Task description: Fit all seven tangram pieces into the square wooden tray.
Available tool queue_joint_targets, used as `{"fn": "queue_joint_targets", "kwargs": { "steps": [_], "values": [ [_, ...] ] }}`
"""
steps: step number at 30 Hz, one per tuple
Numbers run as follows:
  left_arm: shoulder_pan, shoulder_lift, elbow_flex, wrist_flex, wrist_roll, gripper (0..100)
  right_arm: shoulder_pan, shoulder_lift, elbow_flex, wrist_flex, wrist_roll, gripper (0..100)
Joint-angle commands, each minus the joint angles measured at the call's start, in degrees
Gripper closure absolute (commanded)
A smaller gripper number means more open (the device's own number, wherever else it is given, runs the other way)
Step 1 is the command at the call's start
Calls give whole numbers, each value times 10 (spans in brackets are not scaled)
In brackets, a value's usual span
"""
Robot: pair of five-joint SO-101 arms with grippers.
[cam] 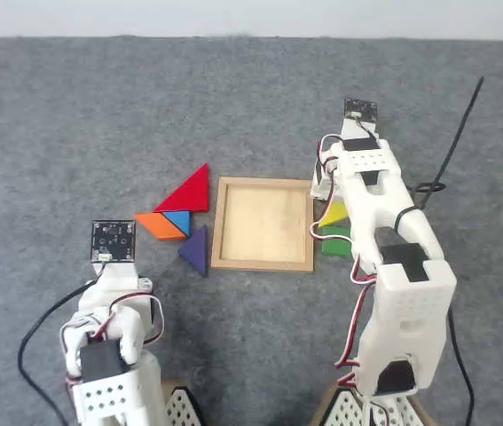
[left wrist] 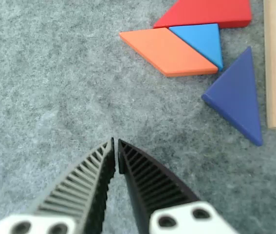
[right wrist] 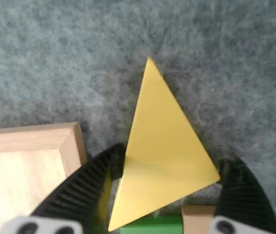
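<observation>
The right gripper has its jaws set wide around the yellow wooden triangle. One finger lies against a long edge and the other sits at a corner, so it looks like a pinch. The yellow wooden triangle is just outside the right rim of the square wooden tray, touching the green wooden piece.

This looks like the first placement. The piece should come up high enough to clear the rim. It should then be turned so a straight edge runs flush along a tray wall, and go down flat into a corner, which leaves room for the rest.

Over on the left, the left gripper is pressed together and empty above the grey felt mat. The navy wooden triangle, the orange wooden parallelogram, the small blue wooden triangle and the large red wooden triangle are all outside the tray.
</observation>
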Motion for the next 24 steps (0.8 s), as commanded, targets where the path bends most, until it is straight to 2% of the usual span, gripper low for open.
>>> {"fn": "queue_joint_targets", "kwargs": {
  "steps": [1, 4, 9, 19, 24],
  "values": [
    [-3, -9, -6, 3, -5, 985, 4, -3, -24, 7, 17, 725],
    [-1, -9, -6, 3, -5, 985, 4, -3, -24, 8, 41, 728],
    [-1, -9, -6, 3, -5, 985, 5, -3, -24, 8, 46, 795],
    [-1, -9, -6, 3, -5, 985, 5, -9, -24, 11, 83, 800],
    [-1, -9, -6, 3, -5, 985, 5, -50, -23, 46, 112, 800]
  ]
}}
